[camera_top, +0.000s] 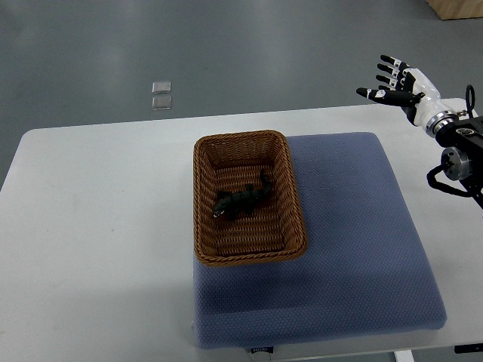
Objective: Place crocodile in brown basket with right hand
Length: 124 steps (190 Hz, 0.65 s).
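Note:
A dark toy crocodile lies inside the brown wicker basket, near the basket's middle, head toward the left. My right hand is raised at the upper right, well away from the basket and beyond the table's far edge. Its fingers are spread and hold nothing. No left arm shows.
The basket rests on the left part of a blue-grey cushion that covers the right half of a white table. Two small clear squares lie on the grey floor beyond the table. A wooden corner shows at top right.

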Available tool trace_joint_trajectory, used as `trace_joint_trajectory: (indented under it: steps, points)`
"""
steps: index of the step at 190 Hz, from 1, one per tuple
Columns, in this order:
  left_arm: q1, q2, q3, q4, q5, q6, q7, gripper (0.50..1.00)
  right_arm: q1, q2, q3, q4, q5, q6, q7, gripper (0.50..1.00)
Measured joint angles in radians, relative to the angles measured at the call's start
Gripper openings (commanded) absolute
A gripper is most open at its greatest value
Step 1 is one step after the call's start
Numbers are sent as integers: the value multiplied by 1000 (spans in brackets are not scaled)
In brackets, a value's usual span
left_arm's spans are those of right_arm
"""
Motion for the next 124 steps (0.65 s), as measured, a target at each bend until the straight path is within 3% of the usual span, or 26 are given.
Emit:
trace_joint_trajectory:
  steps: [124]
  points:
    - [0,0,0,-1,0,-1,0,1000,-22,21,0,5,2,9,2,930]
